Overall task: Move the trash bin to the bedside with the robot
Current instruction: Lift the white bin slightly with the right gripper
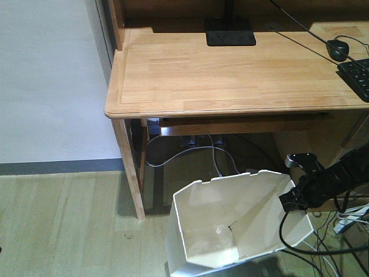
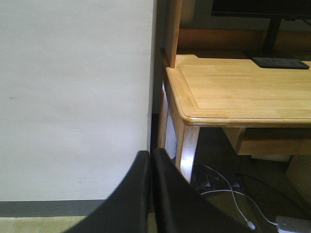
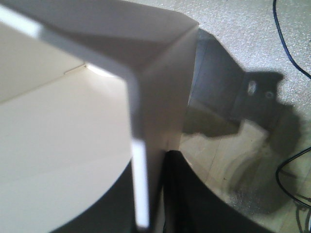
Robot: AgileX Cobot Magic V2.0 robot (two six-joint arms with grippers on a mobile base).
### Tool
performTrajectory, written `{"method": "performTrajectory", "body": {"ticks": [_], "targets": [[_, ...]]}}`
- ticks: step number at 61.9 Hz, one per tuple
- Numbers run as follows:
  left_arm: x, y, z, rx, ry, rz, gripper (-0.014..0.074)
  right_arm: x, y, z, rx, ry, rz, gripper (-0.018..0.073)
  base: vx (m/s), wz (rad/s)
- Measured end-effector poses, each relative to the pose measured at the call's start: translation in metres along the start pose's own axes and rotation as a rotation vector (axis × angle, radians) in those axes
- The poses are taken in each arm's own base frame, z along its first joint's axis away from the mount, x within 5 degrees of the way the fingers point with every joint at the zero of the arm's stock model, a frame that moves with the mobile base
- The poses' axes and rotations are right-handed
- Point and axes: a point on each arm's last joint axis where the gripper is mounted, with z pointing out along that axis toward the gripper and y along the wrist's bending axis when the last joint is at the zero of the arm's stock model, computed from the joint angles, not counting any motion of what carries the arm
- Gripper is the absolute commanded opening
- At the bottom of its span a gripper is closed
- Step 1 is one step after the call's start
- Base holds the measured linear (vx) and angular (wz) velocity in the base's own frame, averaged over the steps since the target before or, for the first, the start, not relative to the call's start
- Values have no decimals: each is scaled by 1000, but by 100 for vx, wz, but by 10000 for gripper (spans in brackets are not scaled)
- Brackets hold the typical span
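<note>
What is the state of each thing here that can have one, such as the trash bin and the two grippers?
trash bin, tilted, no lid, held at its rim.
right gripper, shut on the rim of the trash bin.
left gripper, shut, holding nothing.
monitor, screen dark.

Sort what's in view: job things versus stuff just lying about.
Job: trash bin, right gripper clamped on its rim. The bedside is out of view.
Lying about: desk, monitor base, mouse, keyboard, floor cables.
</note>
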Motion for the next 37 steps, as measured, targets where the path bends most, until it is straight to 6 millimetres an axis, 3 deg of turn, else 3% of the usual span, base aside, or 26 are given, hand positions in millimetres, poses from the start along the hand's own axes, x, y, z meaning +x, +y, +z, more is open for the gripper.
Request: {"method": "performTrajectory", "body": {"ticks": [37], "targets": [[0,0,0,0,0,0,-6,1,4,0,-38,-9,30,-5,0,0]]}}
